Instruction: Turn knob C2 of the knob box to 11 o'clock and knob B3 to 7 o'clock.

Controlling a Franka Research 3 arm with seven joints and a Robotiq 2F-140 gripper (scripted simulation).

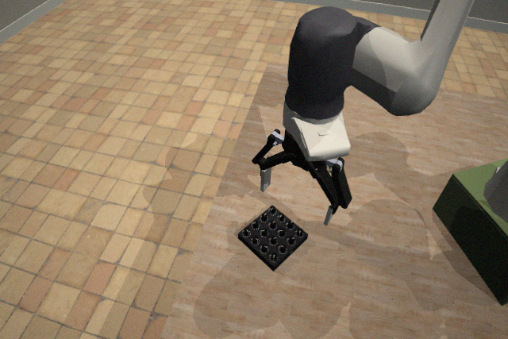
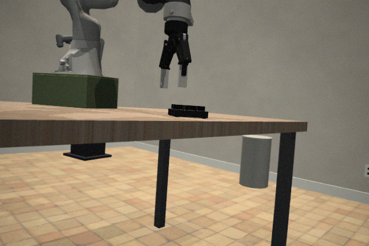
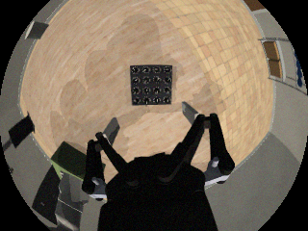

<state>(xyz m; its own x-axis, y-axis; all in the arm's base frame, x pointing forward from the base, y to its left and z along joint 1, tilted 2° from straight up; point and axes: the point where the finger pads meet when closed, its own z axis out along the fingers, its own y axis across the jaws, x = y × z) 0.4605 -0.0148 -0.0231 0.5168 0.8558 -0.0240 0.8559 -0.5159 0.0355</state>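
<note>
The black knob box (image 1: 274, 266) (image 2: 187, 113) (image 3: 151, 75) stands flat on the table. It carries a square grid of small black knobs (image 1: 273, 240) (image 3: 157, 90) with pale marks around them. The printed names, the socket and most white lines are too small to read, so I cannot tell which knob is C2 or B3 or where they point. My gripper (image 1: 295, 206) (image 2: 173, 86) (image 3: 149, 115) is open and empty, pointing down. Its fingers hang well above the table and the box, spread wide, touching nothing.
The wooden table (image 1: 369, 286) (image 2: 149, 131) ends not far beyond the box, with tiled floor below. A green block (image 1: 467, 220) (image 2: 59, 90) (image 3: 72, 159) under the arm's base stands on the table. A grey bin (image 2: 255, 161) stands on the floor.
</note>
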